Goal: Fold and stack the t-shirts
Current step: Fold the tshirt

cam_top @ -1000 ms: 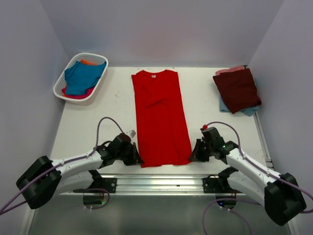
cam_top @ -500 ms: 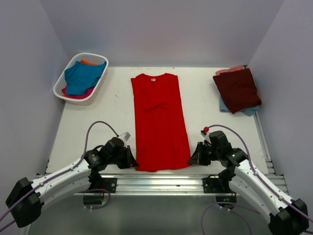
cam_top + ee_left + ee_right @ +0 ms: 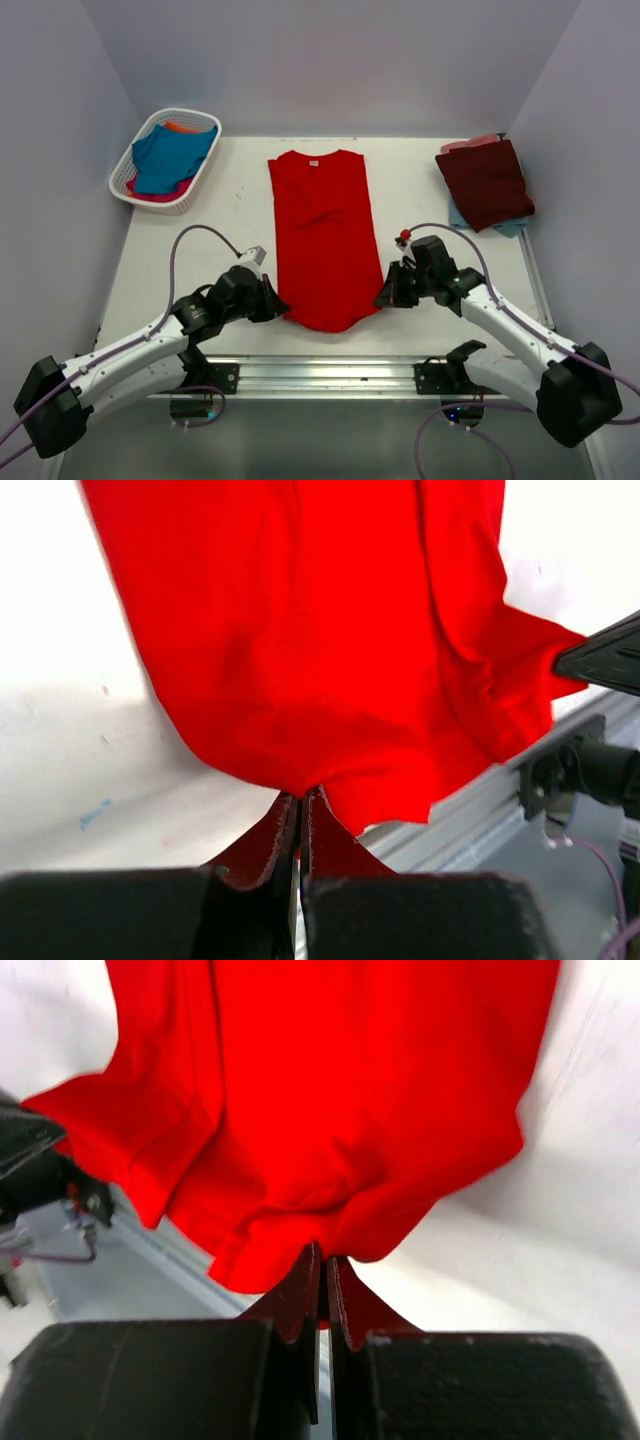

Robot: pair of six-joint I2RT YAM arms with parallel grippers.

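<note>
A large bright red t-shirt [image 3: 324, 230] lies lengthwise on the white table, collar at the far end. My left gripper [image 3: 280, 306] is shut on its near left hem corner [image 3: 300, 785]. My right gripper [image 3: 382, 298] is shut on its near right hem corner [image 3: 322, 1250]. Both corners are lifted off the table and the hem sags between them. A dark maroon t-shirt [image 3: 488, 183] lies folded at the far right on a pale blue one [image 3: 510, 227] and a pink one [image 3: 470, 143]. A teal blue t-shirt [image 3: 170, 157] fills the basket, over orange [image 3: 180, 126] and pink cloth.
A white plastic lattice basket [image 3: 128, 172] stands at the far left. An aluminium rail [image 3: 330, 372] runs along the table's near edge, between the arm bases. Grey walls close in the table on the left, right and far sides.
Both grippers have closed in on the red t-shirt's near corners and lifted them away from the near edge. The hem has risen and now sags in a curve between them.
</note>
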